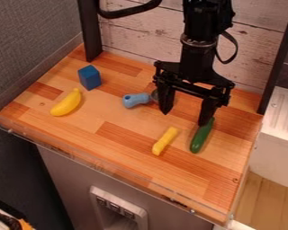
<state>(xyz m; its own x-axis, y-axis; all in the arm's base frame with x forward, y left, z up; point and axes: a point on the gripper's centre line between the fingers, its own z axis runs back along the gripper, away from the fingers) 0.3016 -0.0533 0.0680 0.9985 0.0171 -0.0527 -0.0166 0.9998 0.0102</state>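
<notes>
Black two-finger gripper open, fingers well apart, nothing between them, over the back right part of the wooden counter. One fingertip is right by the upper end of the long green plastic cucumber, near the counter's right edge; can't tell if they touch. The other is beside the light-blue-handled toy utensil. Short yellow stick lies near the cucumber, toward the front edge; curved yellow banana and dark blue block toward the left edge. Handling: a cucumber this slim suits fingers straddling its middle, square to its length, minding the stick alongside; end contact would likely spin it.
</notes>
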